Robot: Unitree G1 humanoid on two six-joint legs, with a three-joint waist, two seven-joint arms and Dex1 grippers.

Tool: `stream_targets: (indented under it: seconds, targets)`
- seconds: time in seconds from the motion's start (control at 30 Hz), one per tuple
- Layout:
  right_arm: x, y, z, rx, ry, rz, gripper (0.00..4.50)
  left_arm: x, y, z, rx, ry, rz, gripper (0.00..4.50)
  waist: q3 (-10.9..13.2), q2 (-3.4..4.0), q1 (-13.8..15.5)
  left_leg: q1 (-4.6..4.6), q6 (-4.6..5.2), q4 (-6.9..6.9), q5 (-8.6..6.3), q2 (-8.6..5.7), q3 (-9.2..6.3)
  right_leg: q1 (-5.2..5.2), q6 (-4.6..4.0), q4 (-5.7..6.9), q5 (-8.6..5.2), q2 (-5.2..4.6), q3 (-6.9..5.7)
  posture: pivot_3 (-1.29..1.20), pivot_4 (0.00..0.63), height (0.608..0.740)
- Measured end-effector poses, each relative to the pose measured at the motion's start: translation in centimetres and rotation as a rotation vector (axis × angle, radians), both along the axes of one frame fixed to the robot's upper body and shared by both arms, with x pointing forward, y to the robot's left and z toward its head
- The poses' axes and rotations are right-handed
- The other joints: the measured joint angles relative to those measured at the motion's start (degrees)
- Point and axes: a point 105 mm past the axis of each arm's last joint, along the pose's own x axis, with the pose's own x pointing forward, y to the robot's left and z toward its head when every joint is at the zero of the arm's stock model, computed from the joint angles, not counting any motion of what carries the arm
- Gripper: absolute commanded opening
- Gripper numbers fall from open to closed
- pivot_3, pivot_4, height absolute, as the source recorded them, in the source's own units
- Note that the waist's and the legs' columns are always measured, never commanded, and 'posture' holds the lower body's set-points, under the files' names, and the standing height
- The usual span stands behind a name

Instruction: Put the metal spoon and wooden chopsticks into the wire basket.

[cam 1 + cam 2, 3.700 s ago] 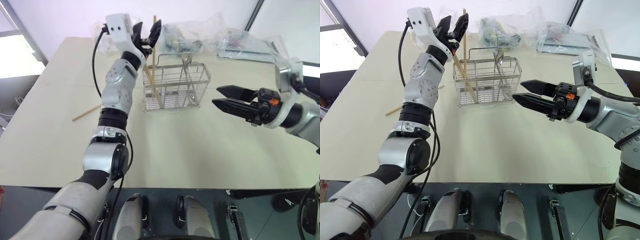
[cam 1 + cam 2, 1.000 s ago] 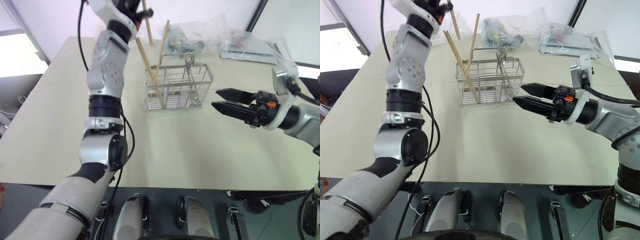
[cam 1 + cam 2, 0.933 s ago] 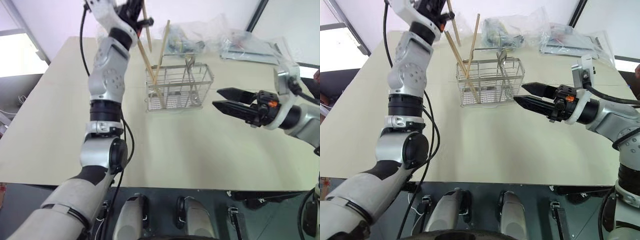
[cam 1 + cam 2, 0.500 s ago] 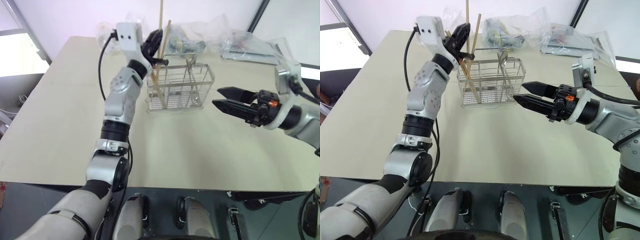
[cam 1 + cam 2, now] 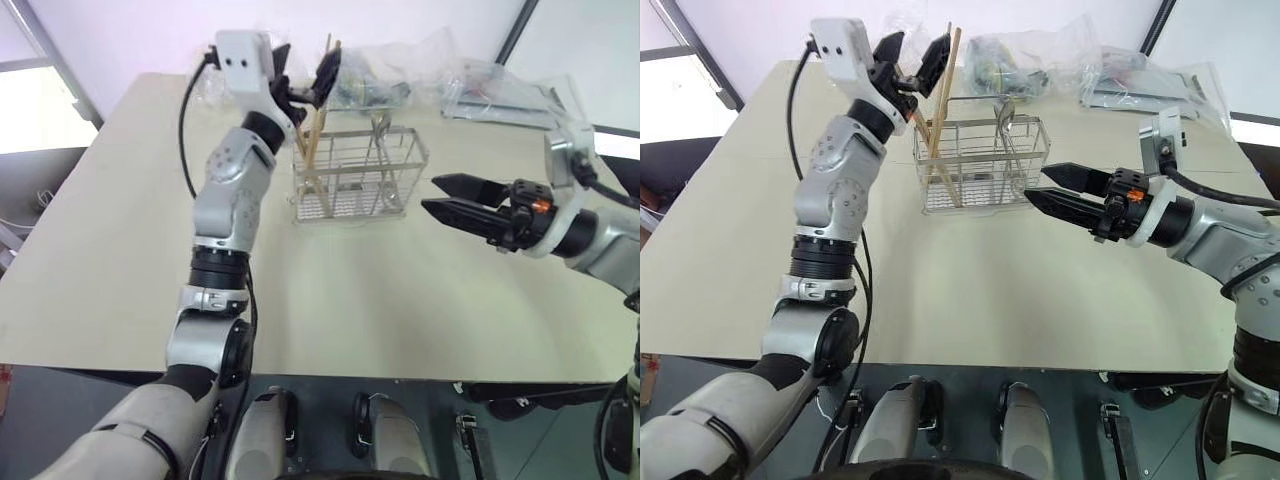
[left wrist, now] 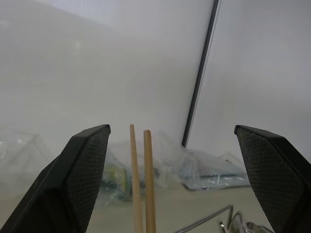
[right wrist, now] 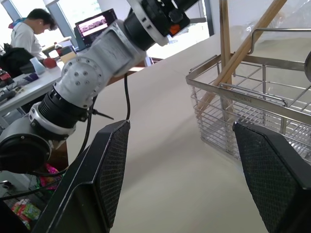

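Lowered left claw gapes above wooden chopsticks.

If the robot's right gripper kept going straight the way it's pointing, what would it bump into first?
Probably the wire basket. The right gripper points level toward its near end, fingers open, with bare table between them. Depth is hard to judge, so it might just skim the basket's front side.

Left gripper fingers wide apart, nothing between them touching. Two wooden chopsticks stand upright side by side between fingers, nearer one finger. Clear plastic bags beyond; wire basket handle partly visible.
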Motion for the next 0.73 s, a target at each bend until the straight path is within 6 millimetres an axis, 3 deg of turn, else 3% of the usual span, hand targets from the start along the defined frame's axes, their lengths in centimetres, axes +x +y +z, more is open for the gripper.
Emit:
stream_targets:
  seconds: [0.13,0.27,0.4,0.53,0.73]
  targets:
    - [0.0,-0.1,0.0,-0.004,-0.012,0.000,3.48,-0.7,3.9,2.3,0.120,-0.008,0.060,4.44,-0.01,0.02,-0.08,0.02,-0.01,-0.01,0.00,0.02,0.00,-0.01,0.00,0.02,0.00,0.05,0.00,0.00,0.150,0.704]
    - [0.4,-1.2,-0.3,-0.042,-0.013,-0.024,3.48,-2.2,9.5,2.9,0.434,0.059,0.086,4.44,-0.01,0.06,-0.57,0.00,-0.04,-0.07,0.00,0.02,0.06,-0.07,0.00,0.00,-0.02,0.05,0.01,0.00,0.150,0.704]
    - [1.0,-2.9,0.1,-0.079,-0.026,-0.051,3.48,-4.2,12.0,-0.2,0.716,0.180,-0.027,4.44,-0.02,0.09,0.14,-0.01,-0.08,-0.07,0.00,0.00,0.05,-0.06,-0.08,-0.11,-0.07,0.01,0.00,0.00,0.150,0.704]
    - [1.5,-4.3,0.6,-0.126,-0.052,-0.066,3.48,-5.7,14.3,-3.7,0.853,0.326,-0.112,4.44,0.00,0.10,-0.08,-0.08,-0.10,-0.11,-0.01,0.03,0.09,-0.18,-0.19,-0.15,-0.14,-0.01,0.02,0.00,0.150,0.704]
    - [2.3,-5.3,-0.7,-0.163,-0.024,-0.064,3.48,-7.5,15.8,-6.3,0.959,0.423,-0.183,4.44,0.01,0.12,0.01,-0.11,-0.12,-0.14,0.01,0.04,0.13,-0.26,-0.23,-0.10,-0.16,-0.03,0.03,0.00,0.150,0.704]
